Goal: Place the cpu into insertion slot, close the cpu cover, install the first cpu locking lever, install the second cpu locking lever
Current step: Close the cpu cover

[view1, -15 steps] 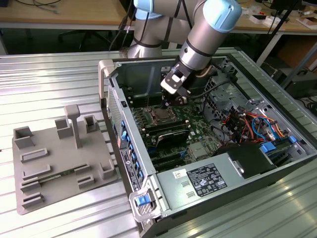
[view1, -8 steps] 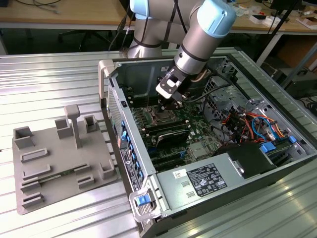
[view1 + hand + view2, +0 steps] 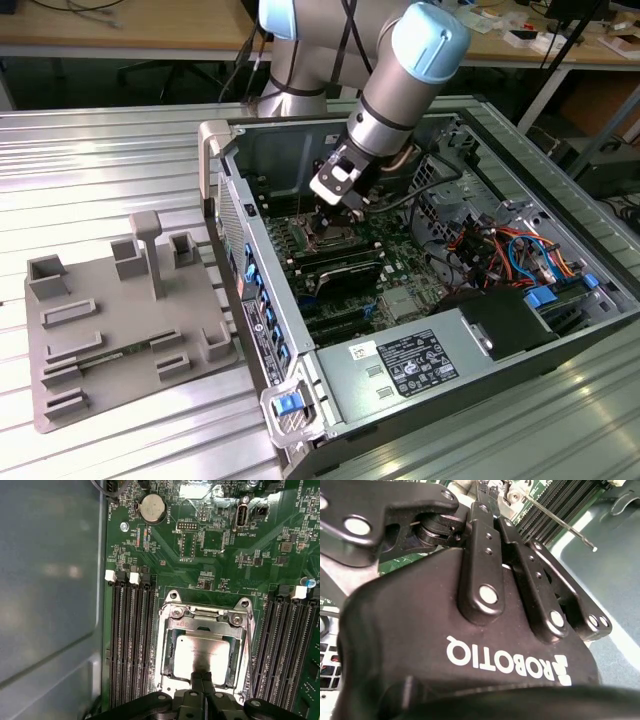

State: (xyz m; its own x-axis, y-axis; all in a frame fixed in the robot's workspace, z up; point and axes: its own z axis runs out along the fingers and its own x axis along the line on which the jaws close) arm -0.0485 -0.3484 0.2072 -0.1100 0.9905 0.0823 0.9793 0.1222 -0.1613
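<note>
Showing the gripper (image 3: 334, 215), fingers together, at the insertion slot's (image 3: 327, 238) 12 o'clock in the exterior view; cpu cover (image 3: 168, 645) likely needs pressing flat.

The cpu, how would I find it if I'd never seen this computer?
Look inside the open computer case, at the green board. Between its two banks of long black slots sits a square silver frame. The cpu is the flat square in that frame's middle: plain silver-grey, unlike the busy green board around it.
</note>
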